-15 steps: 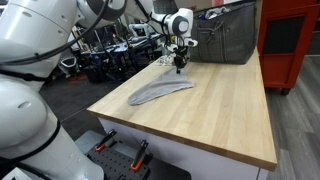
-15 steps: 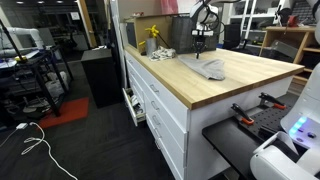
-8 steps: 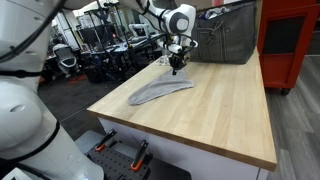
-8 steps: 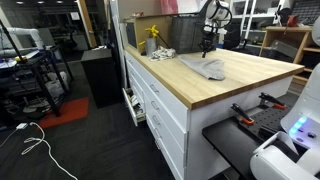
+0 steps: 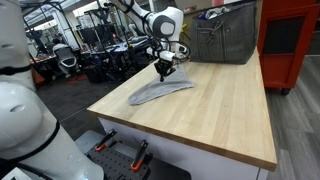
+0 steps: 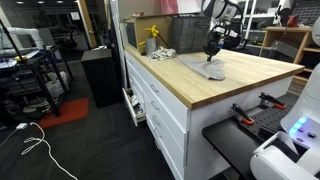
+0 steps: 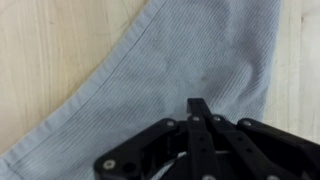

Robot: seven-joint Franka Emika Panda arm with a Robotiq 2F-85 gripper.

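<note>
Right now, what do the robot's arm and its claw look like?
The arm is glossy white, built of rounded tube-like segments with darker joints. At its end sits a black gripper: two slim fingers on hinged link bars with small silver pins. No markings are readable.

Wooden benchtop (image 5: 215, 110): grey cloth (image 5: 160, 90) lying flat, grey bag (image 5: 225, 35) behind.

The cloth (image 7: 150, 70) right under the end effector (image 7: 200, 106) is grey woven fabric with a fine ribbed texture, fully matt and soft-looking. The end effector itself is matt black, hard plastic or metal, can't tell which. The tabletop (image 7: 40, 50) around it is pale wood, grain showing, smooth with a slight satin sheen. To the right of the end effector, the red cabinet (image 5: 290, 35) looks like painted metal, semi-gloss.
</note>
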